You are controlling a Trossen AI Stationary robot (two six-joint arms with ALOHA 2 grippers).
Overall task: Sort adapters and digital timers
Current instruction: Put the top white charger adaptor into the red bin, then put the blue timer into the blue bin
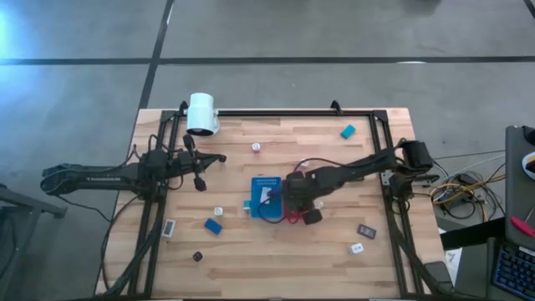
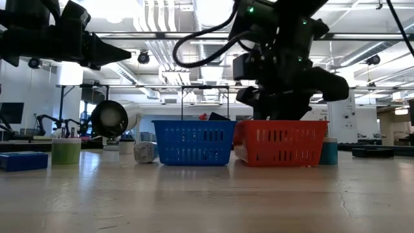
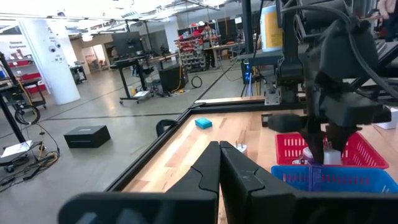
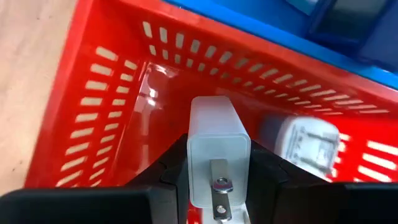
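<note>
Right now 1 white adapter sits clamped between the fingers of the right gripper, its metal prong facing the wrist camera. It hangs inside the red basket, just above the floor, where a second white adapter already lies near the far wall. Touching the red basket on one side stands the blue basket, near the middle of the table.

Around the baskets, loose pieces lie scattered on the wood: a blue timer, a teal timer, a dark timer, and small white adapters well apart from each other.

Off to the left side, the left gripper waits above the table with its fingers pressed together, holding nothing.
</note>
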